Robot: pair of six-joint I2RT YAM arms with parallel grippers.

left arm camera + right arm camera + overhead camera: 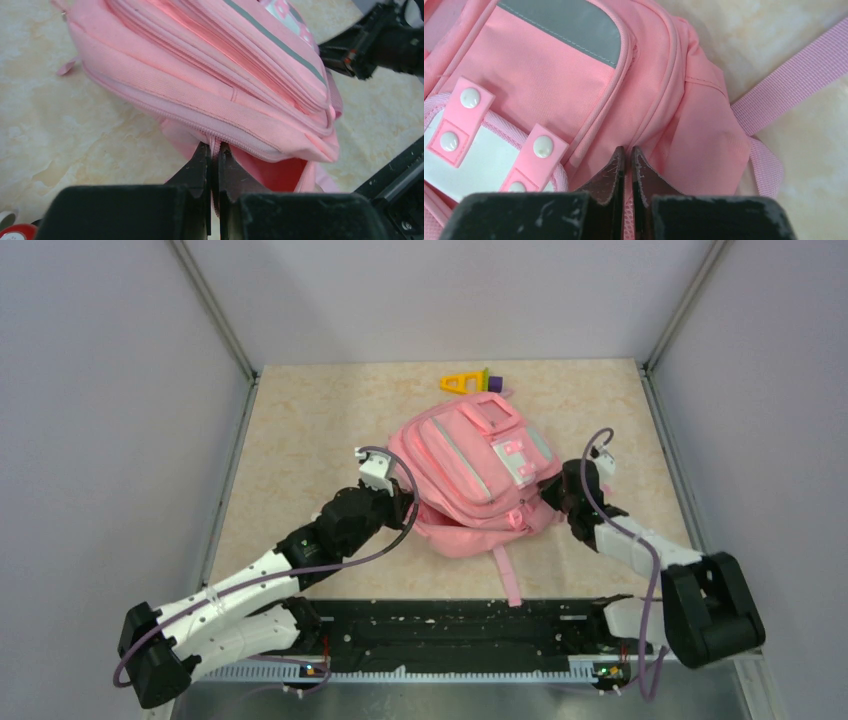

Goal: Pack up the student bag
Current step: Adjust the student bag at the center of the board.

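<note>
The student bag (470,465) lies near the middle of the counter (300,440) with its front pockets facing up and one pink strap (508,575) trailing off toward 6 o'clock, as far as the black rail at the near edge.

The left gripper (213,150) is at the bag's 8 o'clock edge. Its jaws are pressed together, and a thin fold of pink fabric is pinched between them right at the zip seam (200,127) that runs along the bag's side. Just toward 3 o'clock of the fingers, the left wrist view shows a darker pink gap under the seam, where the bag gapes open.

The right gripper (628,152) is at the bag's 4 o'clock edge. Its jaws are likewise closed down to a sliver, clamping pink material at the bag's side; a bit of pink mesh shows between the fingers. In the right wrist view the white patch (474,165) sits toward 9 o'clock of the fingertips, crossed by two pink tabs with white snaps (459,117). A grey panel (569,25) lies toward 12 o'clock.

A small yellow and purple toy (470,381) rests on the counter at the bag's 12 o'clock, just beside its top edge.
</note>
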